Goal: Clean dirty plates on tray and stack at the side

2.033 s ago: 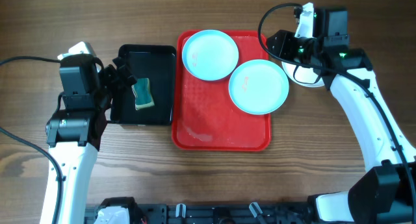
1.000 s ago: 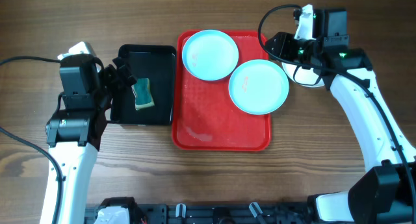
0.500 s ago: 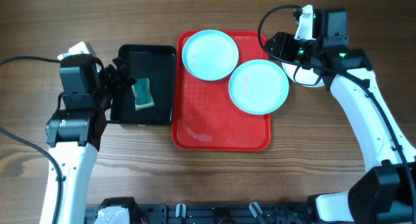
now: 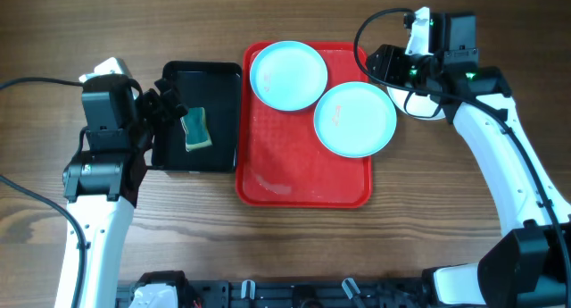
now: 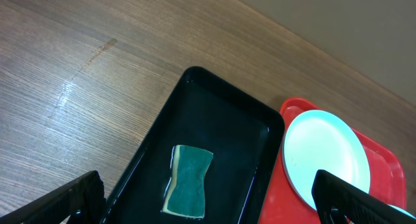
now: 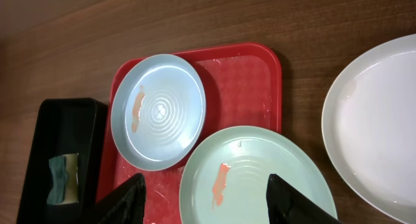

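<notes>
- The left gripper (image 4: 163, 112) hangs at the 9 o'clock edge of the black tray (image 4: 219, 76), fingers (image 5: 65, 201) spread wide, empty.
- A green sponge (image 4: 196, 129) lies in that black tray.
- The red tray (image 4: 294, 165) sits mid-worktop (image 4: 268, 245).
- The pale aqua plate (image 4: 355, 119), smeared orange, overhangs its 3 o'clock rim.
- The light blue plate (image 4: 288, 74), also smeared, fills its 11 o'clock corner.
- The right gripper (image 6: 207, 180) hovers at 2 o'clock, fingers (image 6: 130, 199) apart, gripping nothing.
- The white plate (image 6: 377, 120) lies off the tray.
- Nothing has shifted since the earlier frame.
</notes>
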You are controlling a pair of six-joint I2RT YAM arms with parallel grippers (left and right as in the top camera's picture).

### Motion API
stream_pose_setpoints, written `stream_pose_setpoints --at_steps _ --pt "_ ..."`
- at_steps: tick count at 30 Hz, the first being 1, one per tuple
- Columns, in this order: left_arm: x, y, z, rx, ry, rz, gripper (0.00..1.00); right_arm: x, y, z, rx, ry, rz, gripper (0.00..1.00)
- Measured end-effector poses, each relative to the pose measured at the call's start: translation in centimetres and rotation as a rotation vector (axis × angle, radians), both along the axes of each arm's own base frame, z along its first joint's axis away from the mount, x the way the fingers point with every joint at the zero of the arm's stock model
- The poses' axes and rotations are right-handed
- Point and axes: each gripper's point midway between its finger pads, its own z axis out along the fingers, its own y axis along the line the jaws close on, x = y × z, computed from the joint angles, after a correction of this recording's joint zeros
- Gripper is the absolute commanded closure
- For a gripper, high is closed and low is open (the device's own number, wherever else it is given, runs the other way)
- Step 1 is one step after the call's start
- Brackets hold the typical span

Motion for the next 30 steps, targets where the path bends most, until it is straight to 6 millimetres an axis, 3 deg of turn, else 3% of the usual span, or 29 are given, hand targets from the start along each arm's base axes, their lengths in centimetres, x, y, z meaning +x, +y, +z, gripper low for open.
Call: stream_pose_setpoints --at_steps 30 --pt "0.00 0.00 0.00 0.000 0.000 0.000 0.00 -0.43 -0.81 -0.71 -0.107 -0.009 0.058 0.34"
